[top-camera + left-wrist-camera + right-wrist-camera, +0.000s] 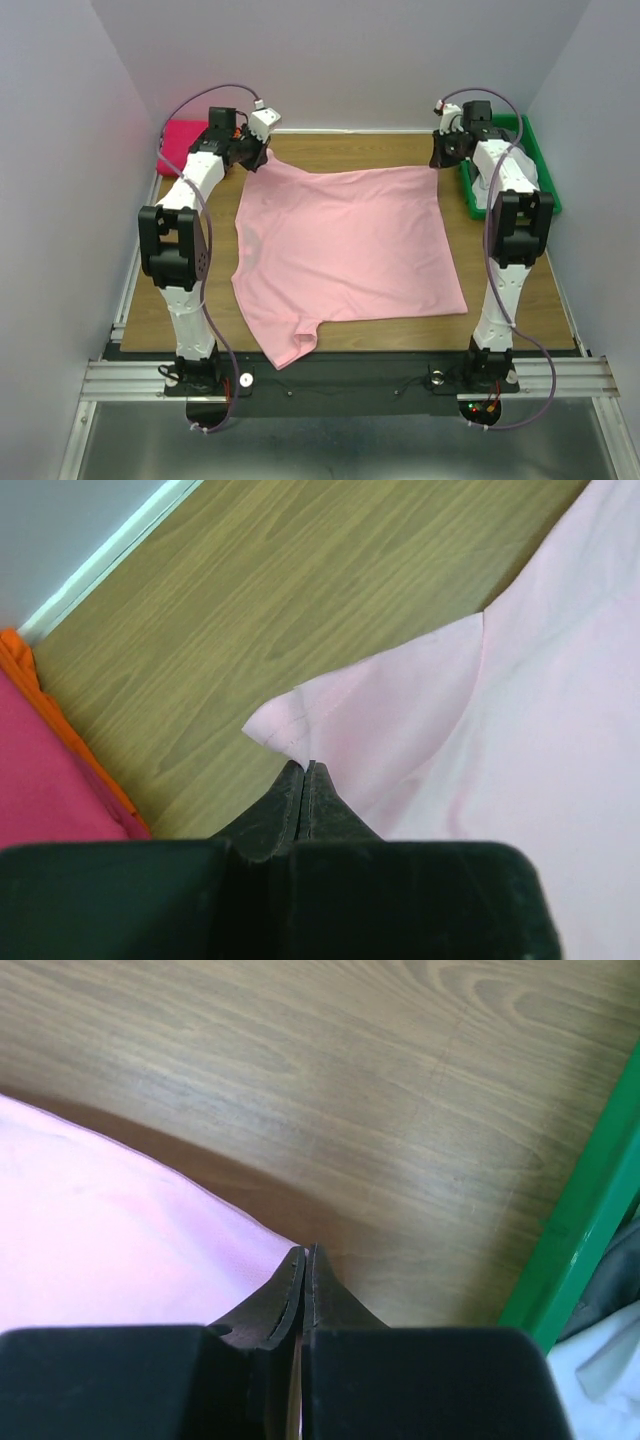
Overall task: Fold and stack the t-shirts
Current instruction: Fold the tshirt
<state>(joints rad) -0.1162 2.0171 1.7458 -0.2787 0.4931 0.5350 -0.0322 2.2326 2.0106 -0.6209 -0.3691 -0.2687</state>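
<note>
A light pink t-shirt (pixel 345 250) lies spread across the wooden table (pixel 560 300), one sleeve hanging toward the near edge. My left gripper (pixel 262 158) is shut on the shirt's far left corner, which shows as a folded hem tip in the left wrist view (pixel 290 725); the jaws (pixel 305 770) are pressed together on the cloth. My right gripper (pixel 438 158) is shut on the far right corner, with pink cloth (pixel 130 1240) running into the closed jaws (pixel 305 1255). Both corners are lifted slightly above the table.
A folded magenta shirt (pixel 185 138) lies at the far left corner, also seen in the left wrist view (pixel 50 780) with an orange edge. A green bin (pixel 540 165) holding more clothes stands at the far right, its rim in the right wrist view (pixel 590 1200).
</note>
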